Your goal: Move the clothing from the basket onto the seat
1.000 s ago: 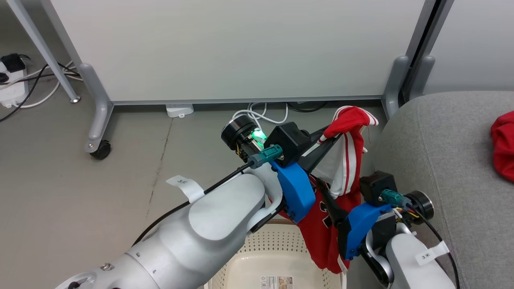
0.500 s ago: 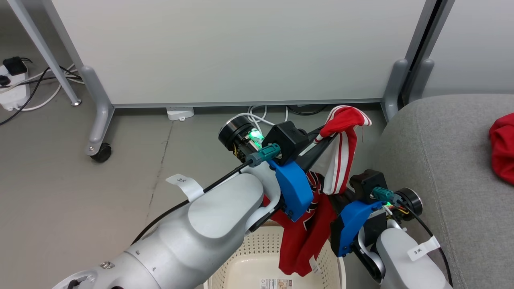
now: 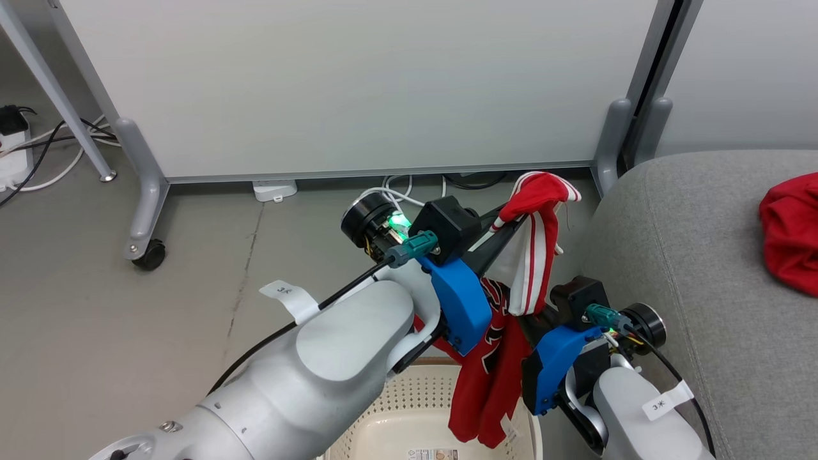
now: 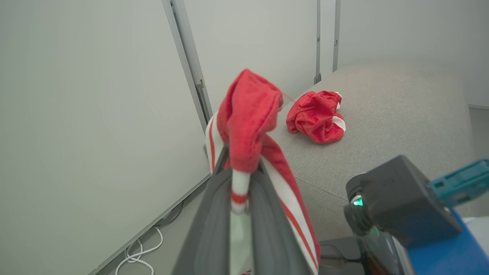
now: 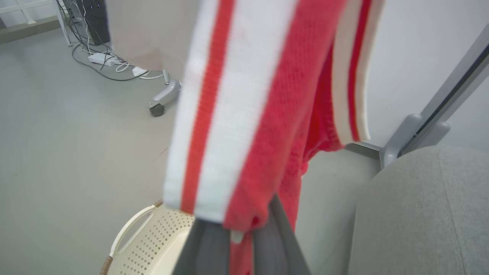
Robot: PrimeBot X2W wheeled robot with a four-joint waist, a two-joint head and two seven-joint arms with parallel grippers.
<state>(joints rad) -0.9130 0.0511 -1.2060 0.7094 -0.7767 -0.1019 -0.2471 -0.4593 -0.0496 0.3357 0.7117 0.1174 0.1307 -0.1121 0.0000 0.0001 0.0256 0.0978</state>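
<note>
**Jersey held over basket, both grippers on it**

We see the jersey (image 3: 492, 377) hanging in the air btwn the basket (image 3: 409, 396) and the sofa (image 3: 690, 268). Its lower end dangles over the basket's right rim; we can't tell if it touches. The left gripper (image 3: 511, 218) is the higher one, fingers pinched tight on a red-and-white striped edge, w/ fabric bunched over the tips. The right gripper (image 5: 244, 231) sits lower, near the sofa's front, fingers nearly together w/ jersey cloth caught at the tips. Inside the basket we make out a pale floor w/ a printed label (image 3: 436, 454). On the sofa top, well apart from the jersey, lies the other red garment (image 3: 789, 233), crumpled, white trim showing.
</note>
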